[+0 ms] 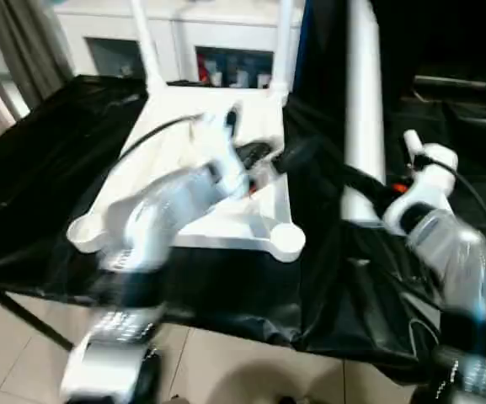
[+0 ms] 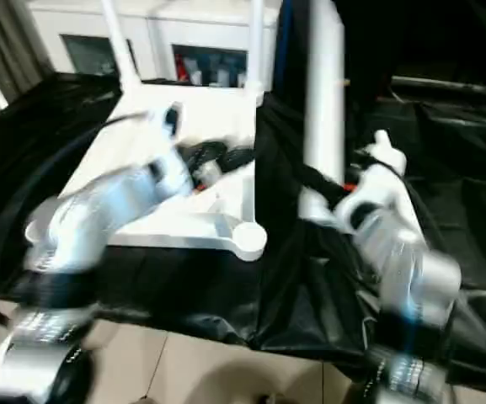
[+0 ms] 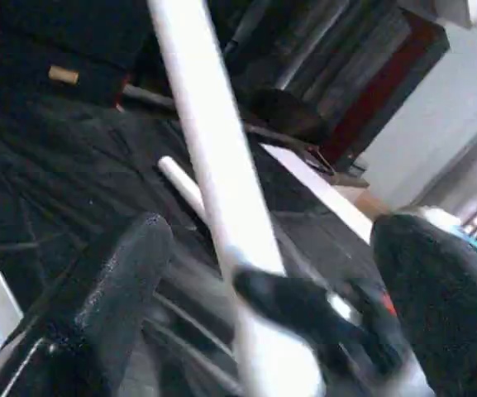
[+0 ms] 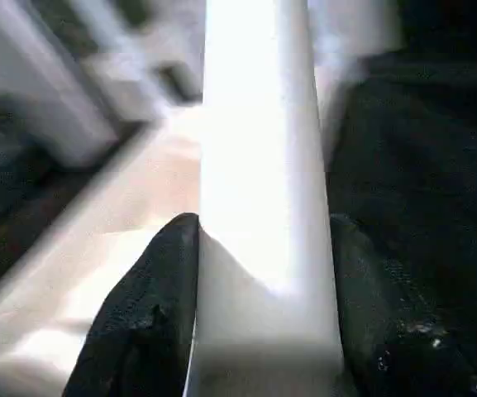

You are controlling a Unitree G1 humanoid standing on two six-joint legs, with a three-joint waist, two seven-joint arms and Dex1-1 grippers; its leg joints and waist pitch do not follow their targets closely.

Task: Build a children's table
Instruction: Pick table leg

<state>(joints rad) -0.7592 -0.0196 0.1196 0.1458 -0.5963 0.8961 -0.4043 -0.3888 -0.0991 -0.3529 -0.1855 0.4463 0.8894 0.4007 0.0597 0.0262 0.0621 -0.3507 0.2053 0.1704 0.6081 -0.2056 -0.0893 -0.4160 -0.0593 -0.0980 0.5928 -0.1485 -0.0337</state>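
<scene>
The white table top [image 1: 226, 220] lies upside down on a black cloth, ribs and round corner sockets facing up. Two white legs [image 1: 141, 42] stand upright in its far corners. A third leg [image 1: 365, 101] is held upright just right of the top, and my right gripper [image 4: 263, 240] is shut on its lower part, one black finger on each side. My left gripper [image 1: 272, 158] reaches over the top's right edge toward that leg. It is open, its fingers [image 3: 131, 273] spread wide with the leg [image 3: 205, 141] beyond them.
The black cloth [image 1: 49, 168] covers the work table, whose front edge drops to a tiled floor [image 1: 226, 362]. A white cabinet [image 1: 226, 38] with glass doors stands behind. Dark clutter sits at the back right.
</scene>
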